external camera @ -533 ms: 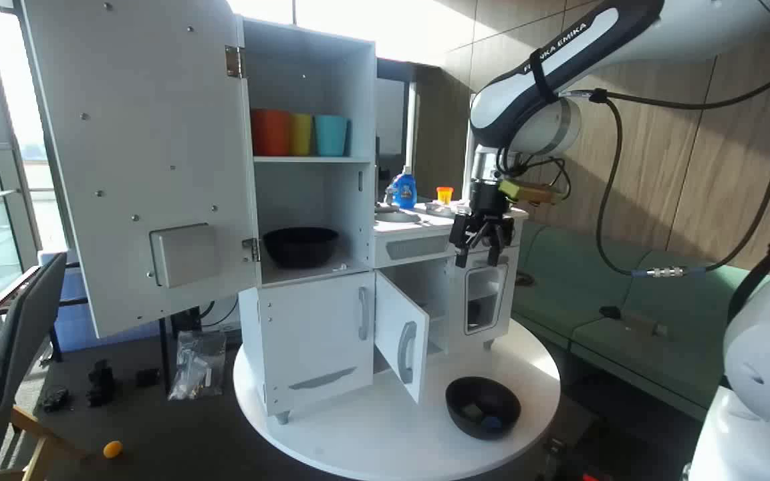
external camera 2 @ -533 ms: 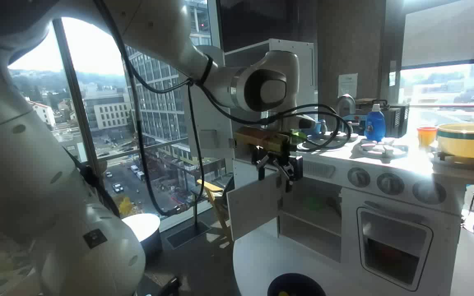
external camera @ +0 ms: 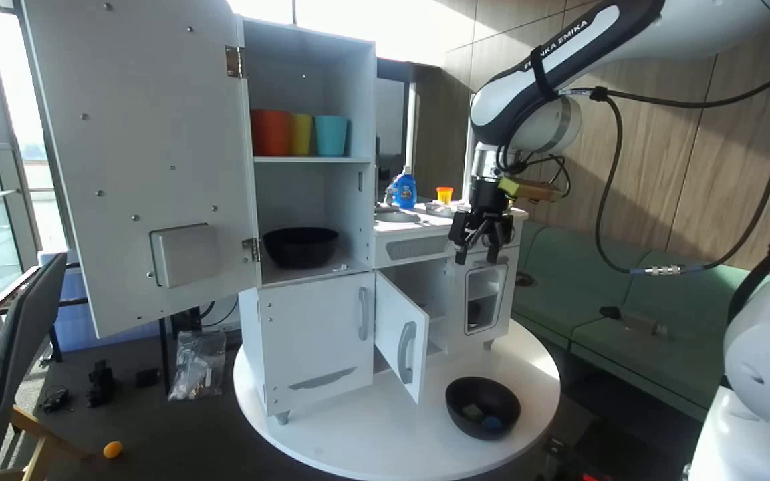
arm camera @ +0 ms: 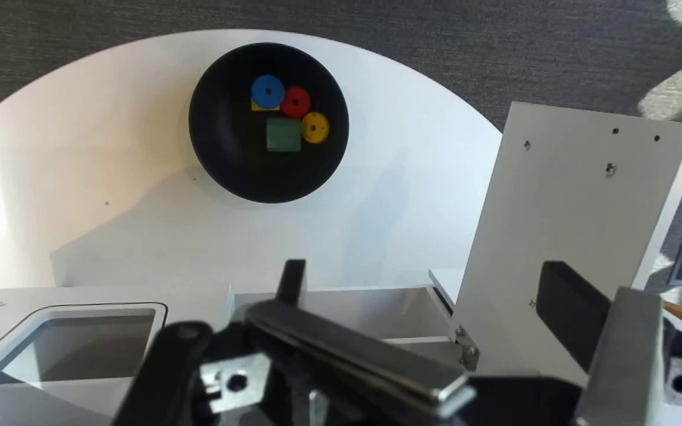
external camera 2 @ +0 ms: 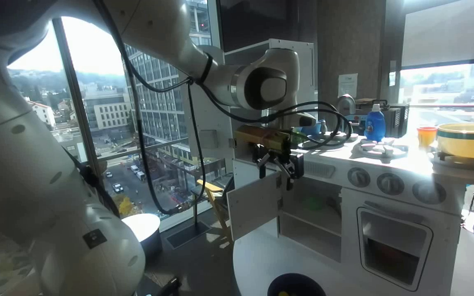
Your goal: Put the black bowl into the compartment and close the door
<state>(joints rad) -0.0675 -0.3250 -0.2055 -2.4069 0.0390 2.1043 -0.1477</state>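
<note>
I see the black metal gripper (external camera: 476, 259) rise marginally, its fingers wide and empty. A round black bowl (arm camera: 234, 127) stays near the round white worktop's (arm camera: 400, 118) front edge, a matching bowl (external camera: 300, 250) in the tall white cabinet (external camera: 298, 194). If the latter is meant, only closing its open white door (external camera: 144, 167) remains.

Wrist view looking down, exterior views farther back, all sharing black bowl (arm camera: 228, 133)

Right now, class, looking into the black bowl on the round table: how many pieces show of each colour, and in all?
Blue: 1 (blue disc)
Red: 1 (red disc)
Yellow: 2 (yellow disc, yellow piece partly hidden by the blue disc)
Green: 1 (green square block)
Total: 5
</note>
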